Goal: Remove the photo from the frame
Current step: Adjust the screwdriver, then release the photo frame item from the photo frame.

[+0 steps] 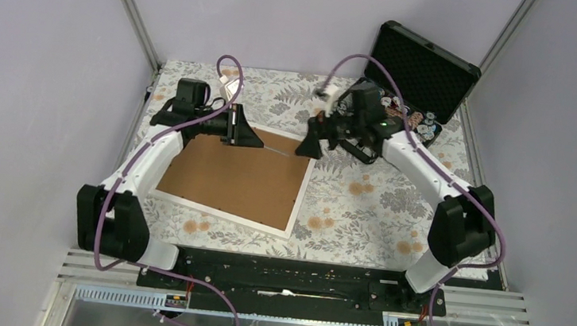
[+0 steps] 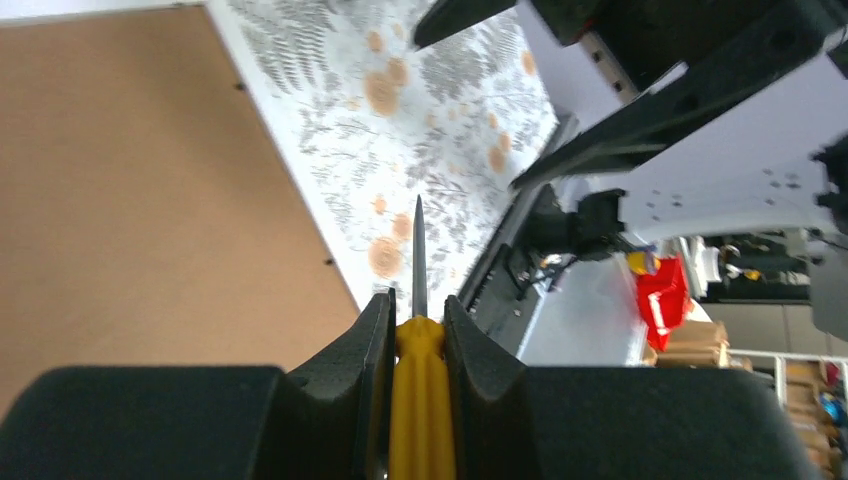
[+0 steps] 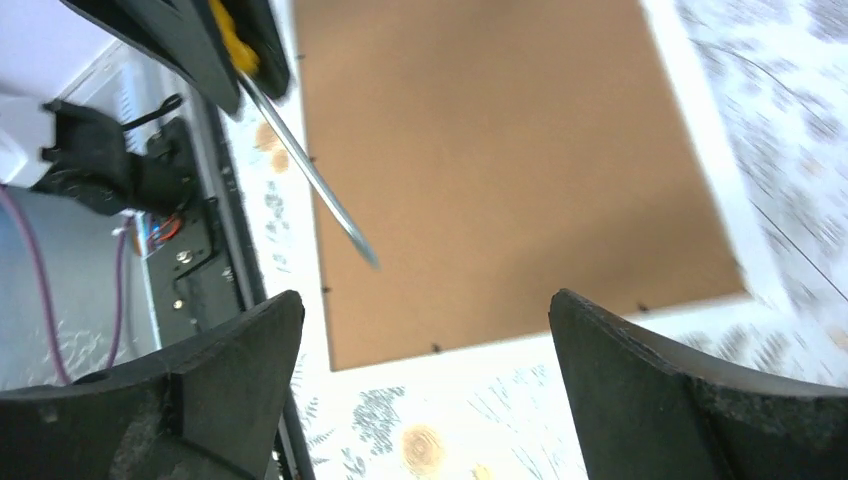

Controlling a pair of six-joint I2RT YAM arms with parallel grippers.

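The frame (image 1: pixel 228 175) lies face down on the floral cloth, its brown back up and a narrow white border around it. The photo is hidden under that back. My left gripper (image 1: pixel 249 137) hovers over the frame's far edge, shut on a yellow-handled screwdriver (image 2: pixel 420 400). The screwdriver's thin metal shaft (image 1: pixel 280 152) points right, toward my right gripper (image 1: pixel 307 147). The right gripper (image 3: pixel 425 310) is open wide with nothing between its fingers, above the frame's far right corner (image 3: pixel 500 170). The shaft tip (image 3: pixel 365 255) ends just short of those fingers. Small black tabs (image 3: pixel 436 348) dot the back's edge.
An open black foam-lined case (image 1: pixel 422 64) with poker chips (image 1: pixel 424 128) stands at the back right, just behind the right arm. Pale lavender walls and metal posts close in the table on three sides. The arm bases sit on a black rail (image 1: pixel 282 278) at the near edge.
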